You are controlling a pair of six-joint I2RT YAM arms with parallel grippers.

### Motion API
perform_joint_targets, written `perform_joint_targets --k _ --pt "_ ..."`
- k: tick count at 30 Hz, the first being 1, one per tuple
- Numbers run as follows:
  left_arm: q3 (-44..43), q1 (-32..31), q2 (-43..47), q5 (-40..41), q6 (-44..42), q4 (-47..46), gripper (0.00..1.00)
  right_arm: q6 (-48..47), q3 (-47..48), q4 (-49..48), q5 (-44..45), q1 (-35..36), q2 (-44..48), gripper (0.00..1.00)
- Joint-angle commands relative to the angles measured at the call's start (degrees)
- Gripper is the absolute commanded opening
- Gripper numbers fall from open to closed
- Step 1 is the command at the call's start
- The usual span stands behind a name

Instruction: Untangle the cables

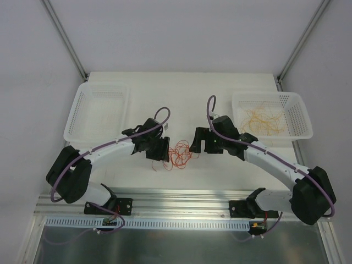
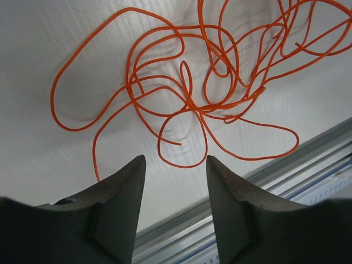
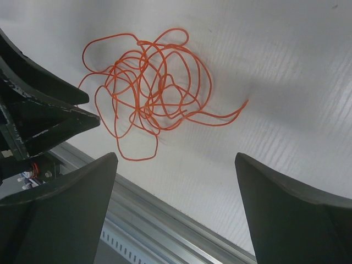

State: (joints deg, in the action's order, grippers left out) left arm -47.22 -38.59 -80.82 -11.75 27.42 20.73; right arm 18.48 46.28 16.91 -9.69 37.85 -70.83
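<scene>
A tangle of thin red-orange cables [image 1: 180, 153] lies on the white table between the two grippers. It fills the upper part of the left wrist view [image 2: 203, 88] and the upper left of the right wrist view [image 3: 148, 93]. My left gripper [image 1: 163, 154] is open and empty just left of the tangle, its fingertips [image 2: 137, 165] on either side of the nearest loop. My right gripper [image 1: 194, 144] is wide open and empty just right of the tangle. Paler yellow-orange cables [image 1: 264, 120] lie in the right basket.
A white mesh basket [image 1: 99, 113] stands at the back left with nothing visible inside. Another white basket [image 1: 300, 118] stands at the back right. A metal rail [image 1: 181, 198] runs along the table's near edge. The left gripper shows at the left of the right wrist view [image 3: 38, 118].
</scene>
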Motion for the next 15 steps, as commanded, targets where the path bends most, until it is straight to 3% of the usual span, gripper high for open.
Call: perform_joint_targets --k 1,3,8,10,15 --pt "-2.4 -1.2 -2.5 1.6 1.3 -1.4 0.46 0.9 2.0 -2.9 1.0 0.6 -0.7 0.93" --pt "-2.8 -1.6 -3.7 1.6 1.2 -1.9 0.4 1.5 1.8 -3.8 0.6 0.7 -1.2 0.93" --pt "-3.2 -2.3 -6.4 1.4 1.1 -2.4 0.07 2.2 2.1 -6.1 0.5 1.2 -4.4 0.94" --pt "-2.9 -2.4 -5.8 1.0 1.0 -2.4 0.01 2.1 3.3 -6.3 0.0 1.7 -5.9 0.93" --pt "-1.4 -2.5 -1.2 0.2 0.7 -2.3 0.0 2.1 5.8 -7.1 0.5 4.9 -12.0 0.93"
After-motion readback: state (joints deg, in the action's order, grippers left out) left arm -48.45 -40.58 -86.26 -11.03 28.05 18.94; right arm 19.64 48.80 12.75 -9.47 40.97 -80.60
